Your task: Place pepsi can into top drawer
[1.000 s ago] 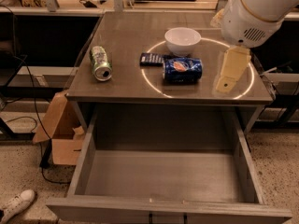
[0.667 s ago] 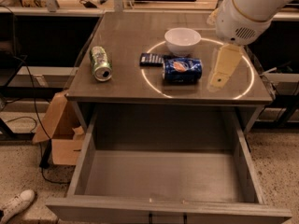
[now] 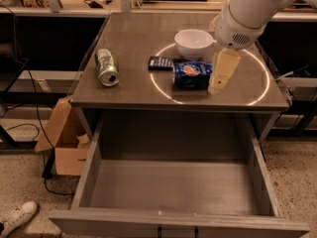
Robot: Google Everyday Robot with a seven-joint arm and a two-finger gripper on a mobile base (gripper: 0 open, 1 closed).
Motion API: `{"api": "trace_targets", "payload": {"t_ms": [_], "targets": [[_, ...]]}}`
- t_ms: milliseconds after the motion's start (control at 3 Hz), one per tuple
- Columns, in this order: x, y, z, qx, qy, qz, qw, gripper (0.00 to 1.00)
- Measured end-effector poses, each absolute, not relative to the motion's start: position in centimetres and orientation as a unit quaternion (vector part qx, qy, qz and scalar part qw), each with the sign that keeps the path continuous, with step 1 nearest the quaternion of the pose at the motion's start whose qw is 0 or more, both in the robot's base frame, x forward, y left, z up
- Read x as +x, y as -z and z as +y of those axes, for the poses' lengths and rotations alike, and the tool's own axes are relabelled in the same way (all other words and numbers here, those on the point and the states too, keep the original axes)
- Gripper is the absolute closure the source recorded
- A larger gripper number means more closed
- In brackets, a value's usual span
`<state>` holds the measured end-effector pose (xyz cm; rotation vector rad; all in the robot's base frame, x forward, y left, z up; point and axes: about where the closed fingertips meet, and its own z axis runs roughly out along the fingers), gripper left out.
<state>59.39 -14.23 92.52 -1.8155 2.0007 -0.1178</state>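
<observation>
The pepsi can [image 3: 190, 75] lies on its side on the table top [image 3: 129, 33], near the front edge and right of the middle. My gripper [image 3: 219, 81] hangs from the white arm [image 3: 247, 11] and points down, just to the right of the can and very close to its right end. It holds nothing that I can see. The top drawer [image 3: 173, 225] is pulled wide open below the table, and its grey-brown inside is bare.
A green-and-silver can [image 3: 106, 67] lies at the table's left. A white bowl [image 3: 193, 42] stands behind the pepsi can, with a flat dark-blue packet [image 3: 161, 62] to the can's left. A cardboard box [image 3: 64, 143] and a white shoe [image 3: 17, 217] are on the floor at left.
My gripper has moved left across the table top, from well right of the pepsi can to right beside its right end. The can and the drawer have not moved.
</observation>
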Motion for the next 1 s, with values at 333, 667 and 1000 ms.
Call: {"api": "trace_targets", "payload": {"t_ms": [333,667,1000], "targets": [[60.6,-91.5,-14.0,-0.654,0.041,0.726,0.211,0.0],[62.9,-89.9,-13.2,-0.656,0.034,0.726,0.206,0.0],[63.6,-89.1,-13.1,-0.655,0.028,0.726,0.206,0.0]]}}
